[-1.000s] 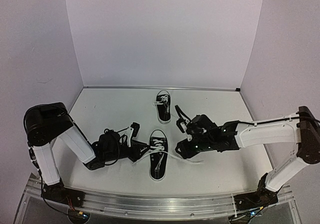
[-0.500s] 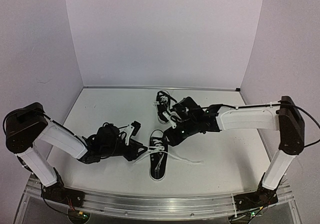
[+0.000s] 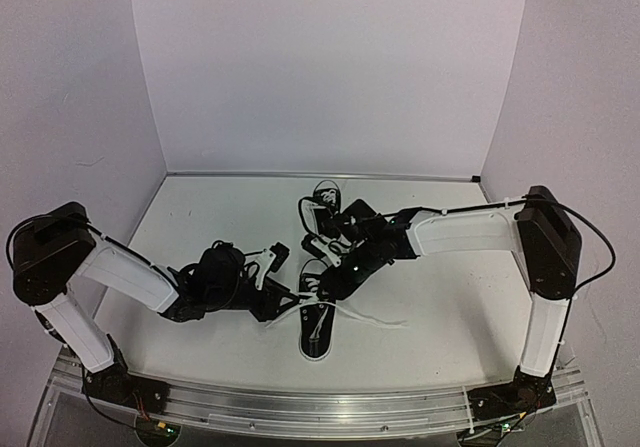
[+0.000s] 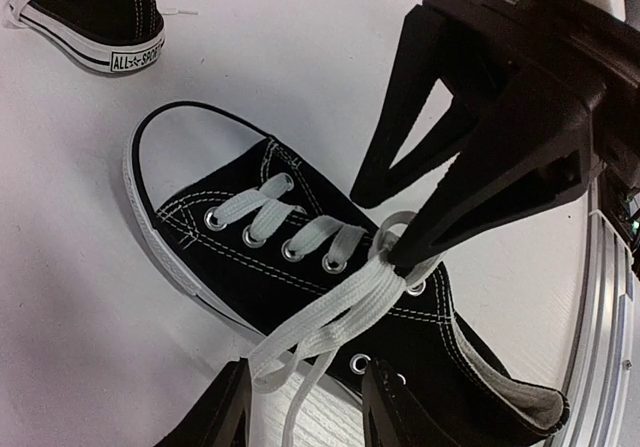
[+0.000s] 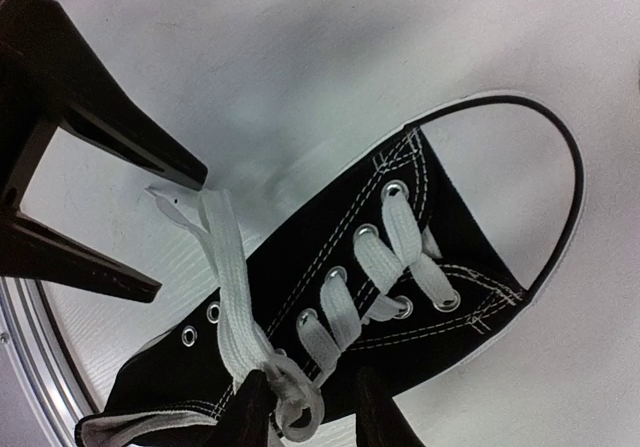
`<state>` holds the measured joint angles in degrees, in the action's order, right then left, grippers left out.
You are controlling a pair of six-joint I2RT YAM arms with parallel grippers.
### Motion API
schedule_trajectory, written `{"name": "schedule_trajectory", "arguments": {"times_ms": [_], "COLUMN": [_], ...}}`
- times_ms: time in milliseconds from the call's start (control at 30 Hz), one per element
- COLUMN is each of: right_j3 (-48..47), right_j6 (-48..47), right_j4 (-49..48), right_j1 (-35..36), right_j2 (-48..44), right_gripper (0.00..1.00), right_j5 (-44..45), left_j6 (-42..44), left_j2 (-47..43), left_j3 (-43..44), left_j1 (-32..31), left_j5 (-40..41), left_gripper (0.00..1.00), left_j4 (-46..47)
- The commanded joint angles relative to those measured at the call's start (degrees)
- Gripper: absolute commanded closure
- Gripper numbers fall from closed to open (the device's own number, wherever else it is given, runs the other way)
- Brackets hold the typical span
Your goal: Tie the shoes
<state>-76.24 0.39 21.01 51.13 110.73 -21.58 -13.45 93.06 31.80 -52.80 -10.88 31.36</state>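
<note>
- Table (image 3: pixel 450 297) — white top, walled at the back and both sides; both shoes stand on it.
- Right arm (image 3: pixel 470 232) — white links, reaches in from 3 o'clock, its wrist low beside the near shoe.
- Left arm (image 3: pixel 120 272) — reaches in from 9 o'clock, its wrist low beside the same shoe.
- Near shoe (image 3: pixel 314 335) — black canvas, white sole edge and toe cap; upright near the table's 6 o'clock edge, toe to 12 o'clock, heel to 6 o'clock. The lower eyelets are laced crosswise.
- Far shoe (image 3: pixel 325 193) — same kind, at 12 o'clock of the near shoe and only a small gap from it; partly hidden behind the right arm in the overhead view. The left wrist view shows its heel label.
- Left gripper (image 4: pixel 303 392) — fingers parted at a moderate gap, at 9 o'clock of the near shoe; two lace strands run between them, not pinched.
- Right gripper (image 5: pixel 305 407) — fingers parted narrowly over the upper eyelets; a lace loop lies against one finger, a gap showing beside it.
- Laces (image 4: pixel 330 317) — white, flat, untied; one end trails on the table at 3 o'clock of the near shoe.
</note>
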Motion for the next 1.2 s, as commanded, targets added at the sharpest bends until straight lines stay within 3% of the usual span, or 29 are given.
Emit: {"name": "schedule_trajectory", "arguments": {"times_ms": [0, 100, 233, 533, 600, 733, 900, 1167], "right_j3": [-2.0, -1.8, -0.8, 2.0, 2.4, 2.4, 2.1, 2.2], "right_j6": [-2.2, -2.2, -1.6, -0.8, -0.8, -0.8, 1.3, 1.9], "right_j4": [1.5, 1.7, 1.7, 1.2, 1.1, 0.7, -0.1, -0.8], "right_j1": [0.1, 0.2, 0.1, 0.1, 0.1, 0.1, 0.2, 0.1], "right_j2": [0.7, 0.1, -1.7, -5.1, -5.4, -5.2, -4.4, -4.3], "right_gripper": [0.8, 0.9, 0.93, 1.0, 1.0, 1.0, 1.0, 1.0], "right_j5": [-2.2, -2.6, -2.7, -1.0, -0.9, -1.3, -2.6, -3.9], "left_j6": [0.4, 0.4, 0.0, -0.8, -0.5, 0.0, 1.8, 2.5], "left_j2": [0.7, 1.1, 2.4, 4.7, 4.5, 1.5, -2.0, 0.2], "left_j3": [2.1, 2.2, 2.3, 2.4, 2.2, -2.2, -2.7, 2.2], "left_j1": [0.4, 0.6, 1.0, 1.7, 1.8, 1.8, 1.8, 1.8], "left_j5": [-0.2, 0.1, 0.2, -0.4, -1.3, -5.5, -8.9, -7.5], "left_gripper": [0.61, 0.61, 0.65, 0.96, 0.97, 0.8, 0.58, 0.45], "left_j4": [-0.4, -0.5, -0.5, 0.7, 0.8, 8.2, 8.8, 6.9]}}
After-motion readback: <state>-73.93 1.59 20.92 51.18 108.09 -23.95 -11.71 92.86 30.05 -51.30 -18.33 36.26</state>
